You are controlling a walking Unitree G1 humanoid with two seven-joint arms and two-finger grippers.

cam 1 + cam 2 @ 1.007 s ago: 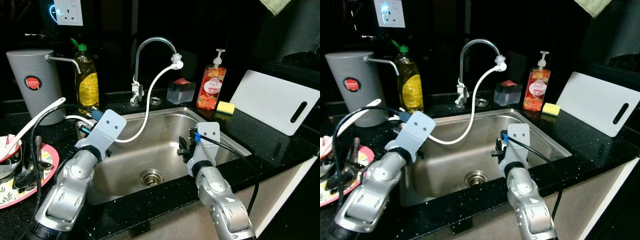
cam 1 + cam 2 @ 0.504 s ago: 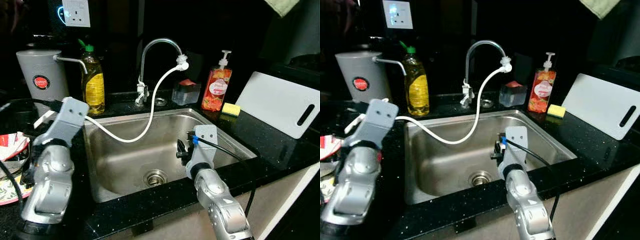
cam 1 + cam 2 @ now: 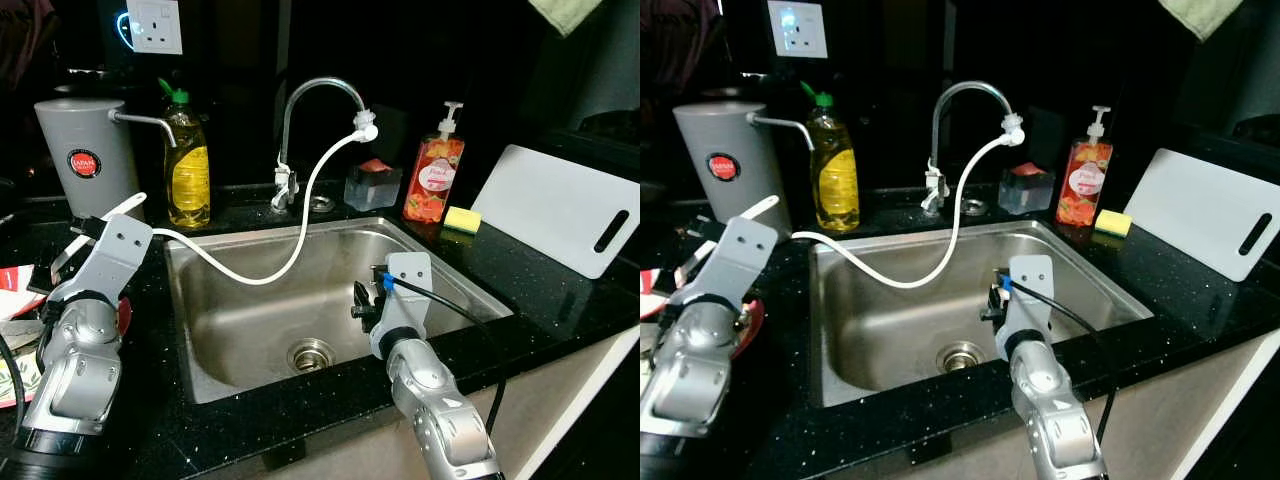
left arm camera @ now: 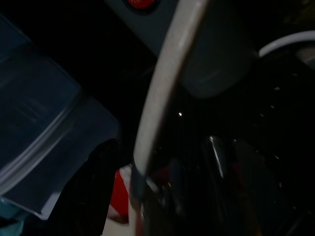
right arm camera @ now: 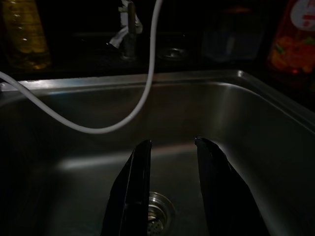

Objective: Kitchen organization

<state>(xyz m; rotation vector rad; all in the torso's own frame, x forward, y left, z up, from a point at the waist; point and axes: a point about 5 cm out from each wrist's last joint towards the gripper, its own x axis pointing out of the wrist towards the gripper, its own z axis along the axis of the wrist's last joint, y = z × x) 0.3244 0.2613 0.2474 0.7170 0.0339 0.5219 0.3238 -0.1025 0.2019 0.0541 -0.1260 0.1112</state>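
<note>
Currently: left gripper [image 3: 62, 262] over dish pile, far-left tabletop [image 3: 560, 290]; fingers' state cannot tell. Right gripper [image 5: 170, 189] parted, empty, above sink [image 3: 455, 275]. Advice: lift white ladle [image 3: 100, 225] slowly, clear hose [image 3: 290, 240].

Both arms are built of rounded silver-grey segments joined by dark bands at the joints. Each wrist carries a flat silver-grey plate with rounded corners and two small dark screw holes. A black cable runs from a blue connector on the right wrist plate and loops down beside the forearm. The right tool [image 5: 170, 189] has two long, glossy black fingers [image 5: 132, 189], tapered and smooth. A dark cable trails beside the left forearm.
</note>
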